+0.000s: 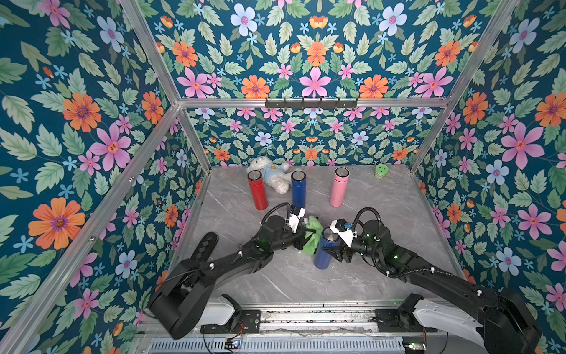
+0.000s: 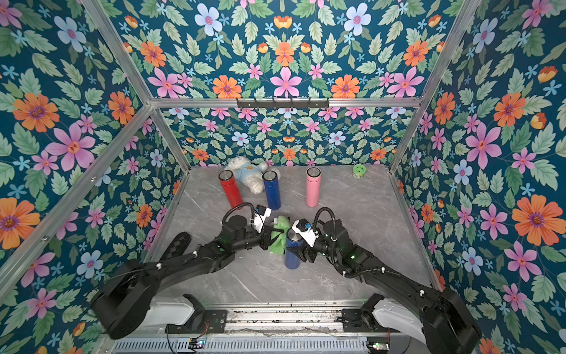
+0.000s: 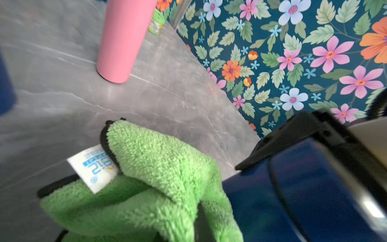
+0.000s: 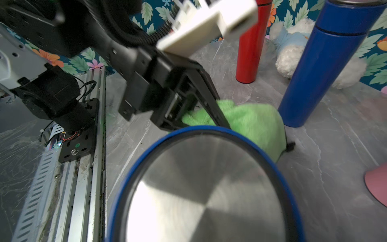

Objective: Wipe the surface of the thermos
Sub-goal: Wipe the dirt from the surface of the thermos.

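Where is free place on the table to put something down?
Bare table right of the pink thermos, before the green jar; between the held blue thermos and the front rail. Crowded: back left, around the red thermos and toy bear.

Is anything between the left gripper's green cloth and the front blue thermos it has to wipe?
Nothing visible. The left gripper is shut on the green cloth, which appears to lie against the front blue thermos. The right gripper grips that thermos from the opposite side.
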Action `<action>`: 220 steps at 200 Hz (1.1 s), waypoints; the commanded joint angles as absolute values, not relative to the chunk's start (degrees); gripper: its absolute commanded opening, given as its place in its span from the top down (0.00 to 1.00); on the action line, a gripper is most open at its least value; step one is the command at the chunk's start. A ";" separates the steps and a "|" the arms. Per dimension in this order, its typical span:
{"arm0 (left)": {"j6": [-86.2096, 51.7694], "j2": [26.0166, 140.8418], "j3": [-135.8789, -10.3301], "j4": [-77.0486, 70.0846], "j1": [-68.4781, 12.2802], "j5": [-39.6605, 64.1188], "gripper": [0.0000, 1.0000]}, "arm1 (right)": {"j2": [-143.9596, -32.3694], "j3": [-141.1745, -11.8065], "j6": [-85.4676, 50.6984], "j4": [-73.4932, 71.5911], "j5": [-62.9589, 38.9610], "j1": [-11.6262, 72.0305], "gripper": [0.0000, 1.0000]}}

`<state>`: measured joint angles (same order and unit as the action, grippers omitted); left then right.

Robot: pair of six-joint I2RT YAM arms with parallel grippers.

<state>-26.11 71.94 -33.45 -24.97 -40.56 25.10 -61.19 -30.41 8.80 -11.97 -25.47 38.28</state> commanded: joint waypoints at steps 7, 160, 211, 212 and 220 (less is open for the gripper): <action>-21.01 62.85 -36.67 -8.91 -40.52 17.68 1.00 | -61.11 -28.70 7.57 -8.08 -21.02 38.86 1.00; -20.24 65.20 -52.57 8.26 -48.99 18.71 1.00 | -73.12 -27.08 5.82 -21.01 -15.21 44.87 1.00; -22.24 70.64 -50.33 4.92 -49.04 18.46 1.00 | -71.67 -25.93 5.37 -22.19 -14.57 45.15 1.00; -22.24 70.74 -50.34 4.83 -49.04 18.46 1.00 | -71.60 -25.93 5.32 -22.17 -14.53 45.12 1.00; -22.28 71.77 -50.57 4.19 -48.94 18.29 1.00 | -71.27 -25.85 5.22 -21.99 -14.43 45.34 1.00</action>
<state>-21.58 69.21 -50.96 -0.97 -48.95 18.39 -71.29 -26.81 3.42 -34.33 -16.60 44.91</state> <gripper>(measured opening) 0.112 0.667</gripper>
